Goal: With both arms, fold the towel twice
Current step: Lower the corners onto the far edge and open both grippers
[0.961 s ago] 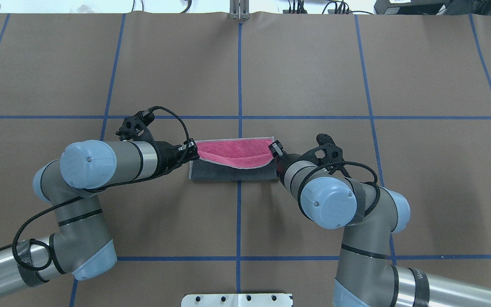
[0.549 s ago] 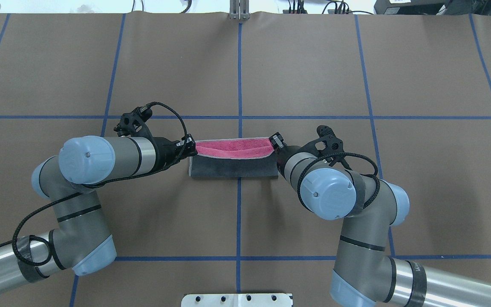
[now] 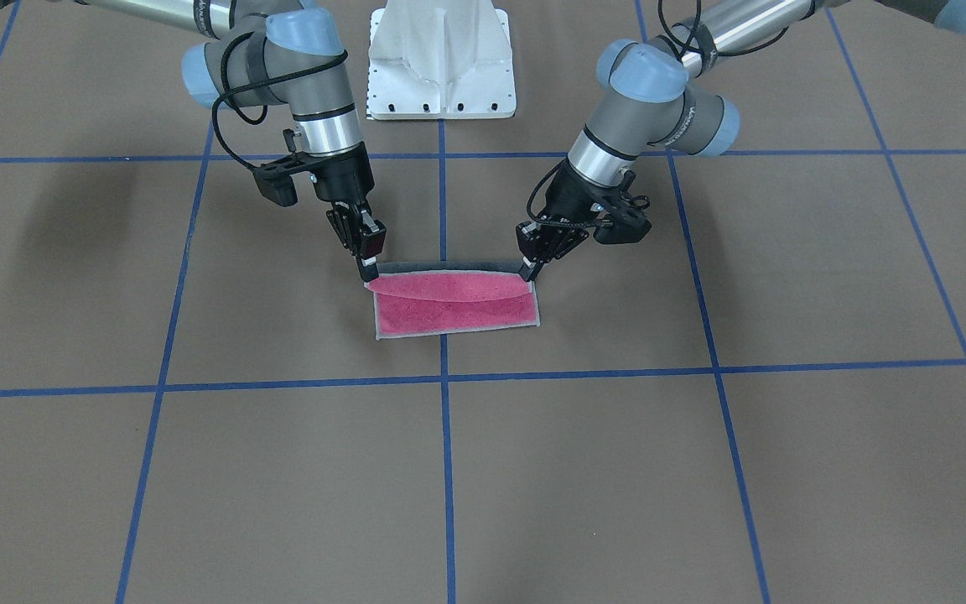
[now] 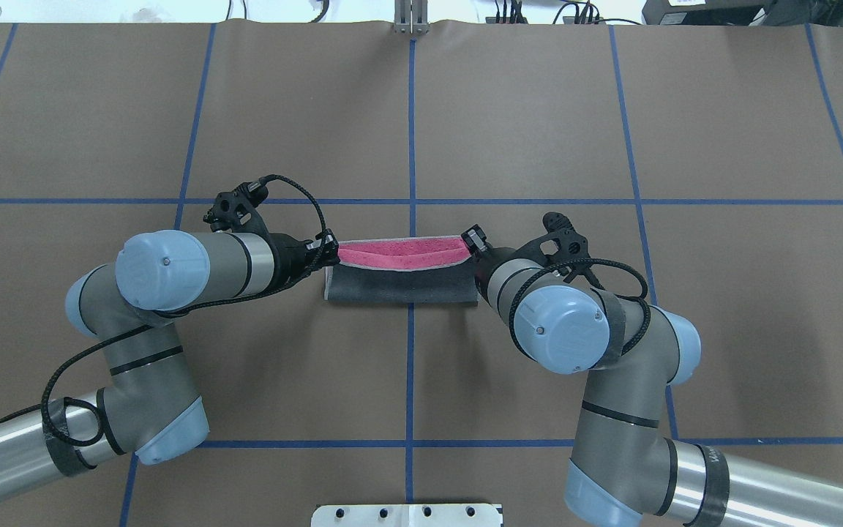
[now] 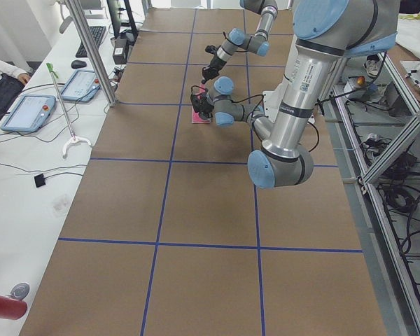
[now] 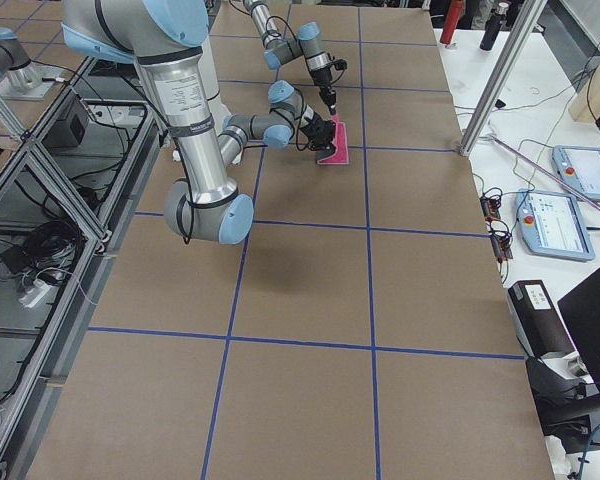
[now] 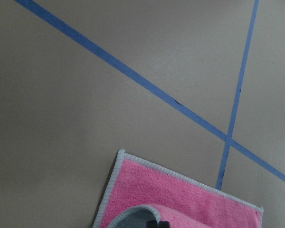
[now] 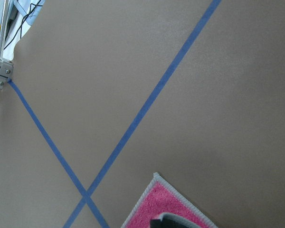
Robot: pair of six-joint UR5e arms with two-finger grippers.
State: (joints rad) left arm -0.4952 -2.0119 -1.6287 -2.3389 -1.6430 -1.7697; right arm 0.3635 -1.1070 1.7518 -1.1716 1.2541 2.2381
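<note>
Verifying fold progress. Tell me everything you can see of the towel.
The towel is a small terry cloth, pink on one face, dark grey on the other, with pale stitched edging. Mid-fold: the far part lies flat, pink up, on the brown table; the robot-side part is raised and curled over it, grey outward. The left pincer and right pincer each pinch a lifted corner. It straddles a blue tape line.

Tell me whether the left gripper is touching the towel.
Touching. The front-facing view shows the left gripper clamped on a raised corner of the towel.
</note>
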